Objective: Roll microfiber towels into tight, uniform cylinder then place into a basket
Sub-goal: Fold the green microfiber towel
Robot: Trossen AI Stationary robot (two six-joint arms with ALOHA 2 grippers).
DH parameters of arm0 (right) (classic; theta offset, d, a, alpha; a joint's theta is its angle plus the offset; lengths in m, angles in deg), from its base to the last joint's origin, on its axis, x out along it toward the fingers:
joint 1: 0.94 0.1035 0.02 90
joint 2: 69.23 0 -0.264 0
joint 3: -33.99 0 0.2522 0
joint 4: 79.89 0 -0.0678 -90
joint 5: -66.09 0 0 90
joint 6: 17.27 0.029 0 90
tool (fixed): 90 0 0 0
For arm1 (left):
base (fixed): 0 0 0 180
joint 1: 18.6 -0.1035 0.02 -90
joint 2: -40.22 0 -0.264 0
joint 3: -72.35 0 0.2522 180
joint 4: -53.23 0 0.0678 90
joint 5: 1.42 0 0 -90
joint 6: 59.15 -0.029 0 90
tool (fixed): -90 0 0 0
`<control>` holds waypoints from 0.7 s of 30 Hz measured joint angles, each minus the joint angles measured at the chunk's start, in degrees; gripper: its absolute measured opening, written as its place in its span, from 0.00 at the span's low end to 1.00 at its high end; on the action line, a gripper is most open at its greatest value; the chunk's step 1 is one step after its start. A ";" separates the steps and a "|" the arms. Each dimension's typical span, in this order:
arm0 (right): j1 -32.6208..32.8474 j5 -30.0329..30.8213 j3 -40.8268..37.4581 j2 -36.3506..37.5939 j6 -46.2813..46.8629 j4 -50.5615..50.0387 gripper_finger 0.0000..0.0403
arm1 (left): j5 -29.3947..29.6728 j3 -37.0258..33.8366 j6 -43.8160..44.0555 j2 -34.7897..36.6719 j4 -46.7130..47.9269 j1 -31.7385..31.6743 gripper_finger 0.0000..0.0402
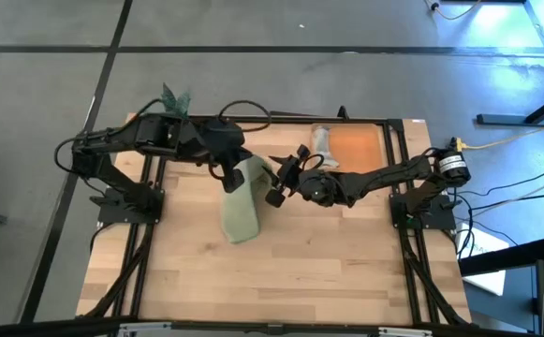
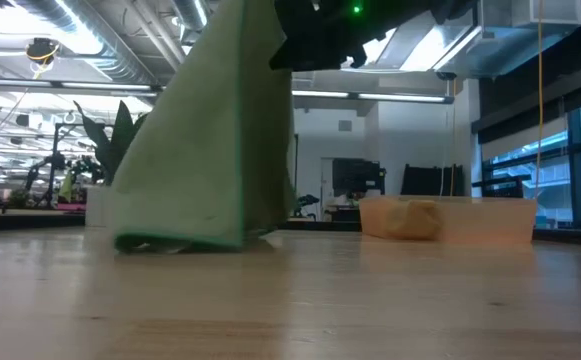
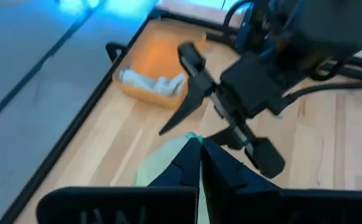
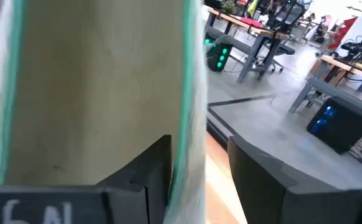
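Surface [image 1: 281, 271] of pale wood carries the orange basket [image 1: 356, 145] at its far right, a grey towel [image 1: 320, 139] inside. Green towel [image 1: 242, 201] hangs mid-surface, lower edge touching wood, pinched in the closed left claw [image 1: 232, 181]. Right claw [image 1: 286, 178], fingers parted, straddles its edge.

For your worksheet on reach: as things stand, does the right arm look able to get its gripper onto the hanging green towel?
Probably yes. The right gripper is open right beside the green towel, which the left gripper holds up; nothing stands between them.
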 joint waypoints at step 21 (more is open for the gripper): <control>-0.02 0.28 -0.01 0.00 5.57 -8.01 0.39 | 1.38 11.20 -8.04 0.11 0.41 -0.42 0.00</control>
